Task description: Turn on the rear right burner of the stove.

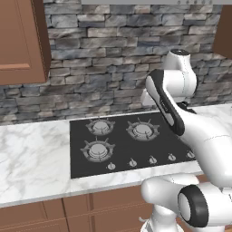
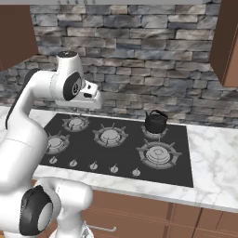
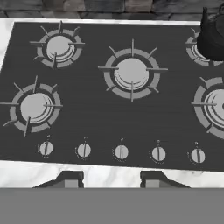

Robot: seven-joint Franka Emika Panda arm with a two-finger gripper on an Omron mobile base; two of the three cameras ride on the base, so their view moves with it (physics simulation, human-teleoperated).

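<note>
The stove [image 3: 87,109] is a flat black glass cooktop [image 2: 125,155] with several grey burners under pronged grates. A row of small round knobs [image 3: 121,152] runs along its front edge. On the rear right burner [image 2: 149,135] stands a black kettle [image 2: 156,122], seen at the top right of the hand view [image 3: 212,37]. My gripper [image 3: 111,181] hovers above the stove's front edge, open, with nothing between its fingertips [image 3: 65,179]. It hangs well above the knobs and touches none. The hand [image 2: 89,98] sits over the cooktop's front middle part.
White marble counter [image 1: 31,158] flanks the stove on both sides, and a stone backsplash [image 2: 139,69] rises behind. Wooden wall cabinets [image 1: 20,41] hang at upper left and upper right. My own arm [image 1: 199,136] covers the stove's right part in the left base view.
</note>
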